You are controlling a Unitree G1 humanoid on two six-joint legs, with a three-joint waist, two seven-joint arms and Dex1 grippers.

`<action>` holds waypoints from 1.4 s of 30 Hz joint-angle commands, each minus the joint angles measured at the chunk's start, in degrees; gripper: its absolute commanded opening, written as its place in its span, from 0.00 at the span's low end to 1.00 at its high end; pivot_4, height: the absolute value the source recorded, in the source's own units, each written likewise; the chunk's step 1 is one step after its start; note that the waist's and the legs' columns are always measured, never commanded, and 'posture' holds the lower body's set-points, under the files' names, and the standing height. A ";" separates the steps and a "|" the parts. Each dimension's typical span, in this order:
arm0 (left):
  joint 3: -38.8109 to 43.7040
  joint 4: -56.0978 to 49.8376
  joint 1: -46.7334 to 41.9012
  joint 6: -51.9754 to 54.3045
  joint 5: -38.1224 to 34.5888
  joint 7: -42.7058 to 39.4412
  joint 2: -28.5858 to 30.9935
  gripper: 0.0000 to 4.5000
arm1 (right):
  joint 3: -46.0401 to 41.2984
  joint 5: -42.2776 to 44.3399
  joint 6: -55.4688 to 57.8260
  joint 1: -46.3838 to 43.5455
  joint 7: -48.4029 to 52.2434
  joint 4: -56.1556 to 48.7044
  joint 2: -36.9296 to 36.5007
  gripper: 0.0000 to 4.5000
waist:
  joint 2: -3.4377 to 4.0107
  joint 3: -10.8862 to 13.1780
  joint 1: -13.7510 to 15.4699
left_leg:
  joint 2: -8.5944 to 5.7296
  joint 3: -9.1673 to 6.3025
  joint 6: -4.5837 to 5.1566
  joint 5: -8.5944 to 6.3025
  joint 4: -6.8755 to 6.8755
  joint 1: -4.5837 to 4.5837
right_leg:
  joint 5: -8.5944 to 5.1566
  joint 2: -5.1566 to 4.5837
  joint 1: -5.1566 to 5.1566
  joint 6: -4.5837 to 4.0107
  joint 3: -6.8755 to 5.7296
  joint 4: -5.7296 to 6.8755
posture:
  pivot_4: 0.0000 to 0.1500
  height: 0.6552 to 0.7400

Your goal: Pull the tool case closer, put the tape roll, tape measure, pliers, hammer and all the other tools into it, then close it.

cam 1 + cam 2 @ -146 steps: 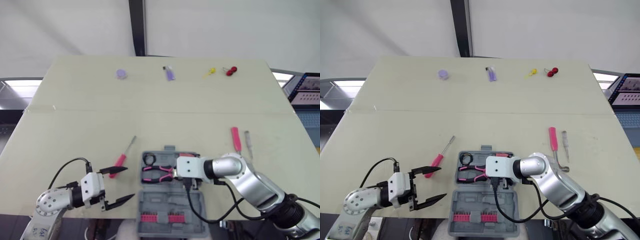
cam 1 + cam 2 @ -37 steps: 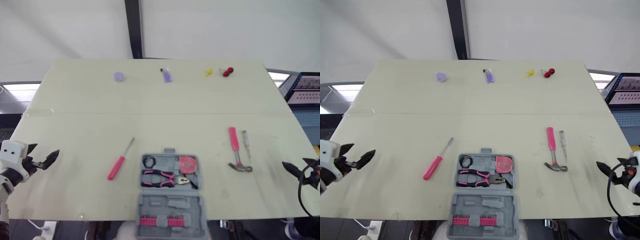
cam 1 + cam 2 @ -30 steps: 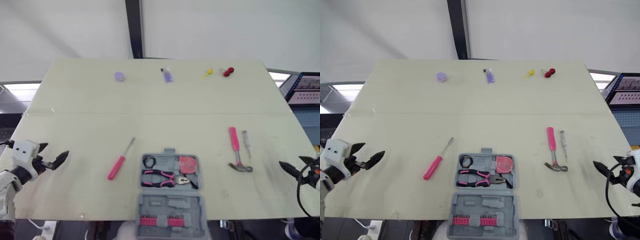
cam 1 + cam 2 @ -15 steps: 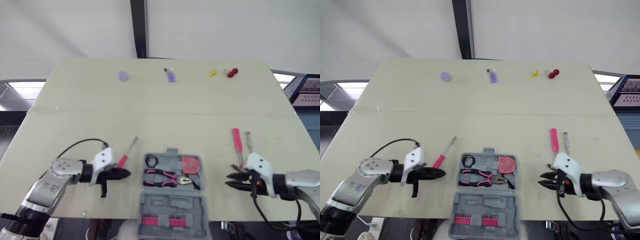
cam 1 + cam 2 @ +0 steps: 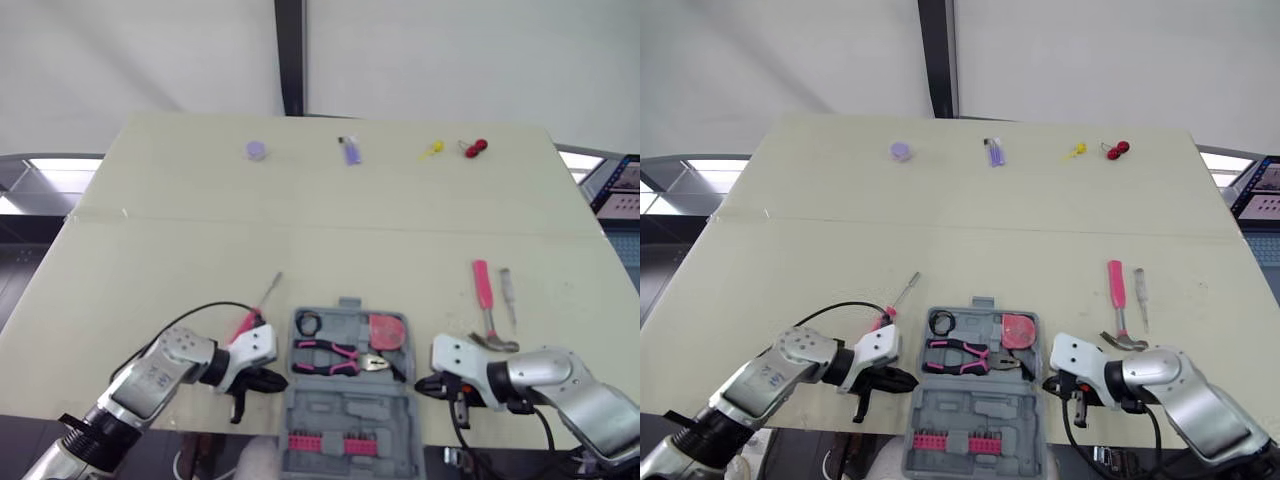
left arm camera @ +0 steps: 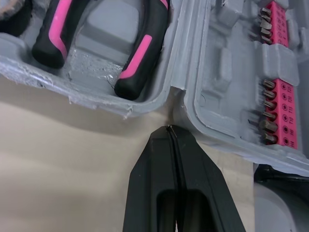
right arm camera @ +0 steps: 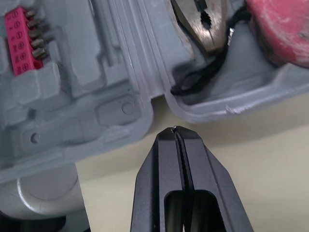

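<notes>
No word, number or brand can be read. The pink bit strip (image 6: 282, 96) in the tool case (image 6: 193, 72), at the right of the left wrist view, carries small round marks beside the bits, too small to make out. The screen (image 5: 625, 185) at the right edge of the left eye view shows rows that cannot be read.

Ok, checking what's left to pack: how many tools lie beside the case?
3: pink screwdriver left of the tool case; hammer right of it; slim grey tool beside the hammer. More may be hidden.
</notes>
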 commanded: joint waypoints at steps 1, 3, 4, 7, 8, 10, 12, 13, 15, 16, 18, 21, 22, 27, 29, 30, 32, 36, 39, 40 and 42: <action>-0.68 -0.38 -0.65 -1.20 1.19 1.45 -1.85 0.00 | 0.47 0.14 0.56 -0.53 -0.35 -1.94 0.56 0.01 | 0.00 0.00 0.03 | 0.00 0.00 0.00 0.00 0.01 0.00 | 0.00 0.00 0.01 0.00 0.00 0.00 | 1.00 1.00; -0.44 0.22 -1.24 -2.28 2.08 2.79 -3.51 0.00 | 0.94 0.14 0.80 -0.94 -0.38 -1.78 1.07 0.01 | 0.00 0.00 0.03 | 0.00 -0.01 0.00 0.00 0.01 0.00 | 0.00 0.00 0.02 0.00 0.00 0.00 | 1.00 1.00; -0.15 0.51 -1.56 -2.81 2.39 3.44 -4.29 0.00 | 1.06 0.14 0.95 -1.20 -0.56 -1.55 1.50 0.01 | 0.00 0.00 0.07 | 0.00 -0.01 0.00 0.00 0.02 0.00 | 0.00 0.00 0.02 0.00 0.00 0.00 | 1.00 1.00; 0.26 0.78 -2.51 -3.56 3.30 4.09 -5.57 0.00 | 1.20 -0.30 1.01 -2.28 -1.22 -0.19 2.90 0.01 | -0.01 -0.01 0.07 | 0.00 -0.04 0.00 0.00 0.07 0.01 | 0.01 0.00 0.07 0.00 -0.02 0.00 | 1.00 1.00; 0.42 0.86 -2.75 -3.66 3.56 4.20 -5.82 0.00 | 1.14 -0.38 1.13 -2.53 -1.24 0.04 3.17 0.01 | -0.01 -0.01 0.01 | 0.00 -0.04 0.00 0.00 0.07 0.02 | 0.01 0.00 0.08 0.01 -0.02 0.01 | 1.00 1.00; 0.86 1.27 -3.67 -3.71 3.96 4.75 -6.37 0.00 | 0.97 -0.82 0.98 -3.55 -1.48 1.03 3.95 0.01 | -0.01 -0.01 -0.05 | 0.00 -0.04 0.00 0.00 0.07 0.03 | 0.01 0.00 0.09 0.01 -0.02 0.01 | 1.00 1.00; 1.68 2.20 -5.29 -3.73 4.13 5.33 -7.19 0.00 | 0.62 -1.18 0.95 -5.60 -1.81 2.57 5.01 0.01 | -0.01 -0.01 -0.08 | 0.00 -0.05 0.00 0.00 0.07 0.03 | 0.01 0.00 0.08 0.01 -0.02 0.03 | 1.00 1.00; 1.98 2.71 -5.91 -3.87 4.23 5.57 -7.54 0.00 | 0.51 -1.42 0.82 -6.46 -1.92 3.27 5.41 0.01 | -0.02 -0.01 -0.10 | 0.00 -0.05 0.00 0.00 0.08 0.03 | 0.01 0.00 0.08 0.01 -0.02 0.03 | 1.00 1.00; 2.58 4.14 -7.06 -4.26 4.61 6.36 -8.30 0.00 | 0.50 -2.15 0.38 -8.40 -2.29 5.08 6.30 0.01 | -0.01 -0.01 -0.13 | 0.00 -0.04 0.00 0.00 0.08 0.02 | 0.01 0.00 0.07 0.01 -0.02 0.04 | 1.00 1.00; 2.77 4.96 -7.58 -4.48 4.86 6.62 -8.63 0.00 | 0.56 -2.63 0.09 -9.31 -2.46 6.03 6.65 0.01 | -0.01 -0.01 -0.16 | 0.00 -0.04 0.00 0.00 0.08 0.01 | 0.01 0.00 0.06 0.01 -0.03 0.04 | 1.00 1.00; 3.00 6.92 -8.65 -5.69 5.76 7.50 -9.18 0.00 | 0.66 -3.44 -0.58 -10.97 -2.66 7.93 7.26 0.01 | -0.01 -0.01 -0.20 | 0.00 -0.04 0.00 0.00 0.06 0.00 | 0.01 0.00 0.03 0.01 -0.04 0.03 | 1.00 1.00; 3.33 8.82 -9.70 -6.85 6.34 8.09 -9.78 0.00 | 0.68 -4.29 -1.30 -12.63 -2.62 9.99 7.99 0.01 | -0.01 -0.01 -0.23 | 0.00 -0.04 0.00 0.00 0.06 -0.01 | 0.01 0.01 0.01 0.01 -0.07 0.02 | 1.00 1.00; 3.40 9.15 -9.88 -7.06 6.39 8.05 -9.90 0.00 | 0.67 -4.46 -1.48 -13.02 -2.59 10.45 8.17 0.01 | -0.01 -0.01 -0.24 | 0.00 -0.03 0.00 0.00 0.06 -0.01 | 0.01 0.01 0.01 0.01 -0.07 0.02 | 1.00 1.00; 4.03 10.21 -10.47 -8.29 6.58 8.50 -10.70 0.00 | 0.35 -5.23 -2.29 -14.40 -3.07 11.93 9.30 0.01 | -0.01 -0.01 -0.27 | 0.00 -0.04 0.00 0.00 0.07 0.00 | 0.01 0.01 0.01 0.01 -0.06 0.03 | 1.00 1.00; 4.21 10.42 -10.58 -8.33 6.54 8.47 -10.85 0.00 | 0.28 -5.58 -2.48 -14.76 -3.30 12.21 9.78 0.01 | -0.01 -0.01 -0.28 | 0.00 -0.03 0.00 0.00 0.07 -0.01 | 0.01 0.01 0.02 0.01 -0.06 0.03 | 1.00 1.00; 4.18 10.42 -10.55 -8.36 6.59 8.43 -10.87 0.00 | 0.17 -5.67 -2.41 -14.77 -3.33 12.22 9.96 0.01 | -0.01 -0.01 -0.28 | 0.00 -0.03 0.00 0.00 0.06 -0.01 | 0.01 0.01 0.02 0.01 -0.06 0.03 | 1.00 1.00; 4.06 10.29 -10.37 -8.22 6.67 8.32 -10.96 0.00 | 0.12 -5.77 -2.32 -14.65 -3.08 12.14 10.00 0.01 | -0.01 -0.01 -0.29 | 0.00 -0.04 0.00 0.00 0.06 -0.01 | 0.01 0.01 0.01 0.01 -0.06 0.03 | 1.00 1.00; 3.95 9.92 -10.00 -8.00 6.71 8.10 -11.07 0.00 | -0.28 -6.21 -2.97 -15.13 -3.84 12.82 10.66 0.01 | -0.01 -0.01 -0.29 | 0.00 -0.03 0.00 0.00 0.07 -0.01 | 0.01 0.01 0.01 0.01 -0.07 0.04 | 1.00 1.00; 3.79 9.63 -9.81 -7.76 6.62 7.68 -10.98 0.00 | 0.02 -5.96 -2.39 -14.69 -3.04 12.21 10.35 0.01 | -0.01 -0.01 -0.30 | 0.00 -0.04 0.00 0.00 0.07 -0.01 | 0.01 0.01 0.01 0.01 -0.06 0.04 | 1.00 1.00; 3.69 9.49 -9.74 -7.67 6.60 7.50 -10.91 0.00 | 0.09 -5.81 -2.11 -14.38 -2.86 11.90 10.26 0.01 | -0.01 -0.01 -0.30 | 0.00 -0.03 0.00 0.00 0.07 -0.01 | 0.01 0.01 0.01 0.01 -0.07 0.04 | 1.00 1.00; 3.60 9.22 -9.64 -7.45 6.54 7.23 -10.80 0.00 | 0.32 -5.64 -1.77 -13.77 -2.50 11.29 10.02 0.01 | -0.01 -0.01 -0.29 | 0.00 -0.04 0.00 0.00 0.07 -0.01 | 0.01 0.01 0.01 0.01 -0.06 0.04 | 1.00 1.00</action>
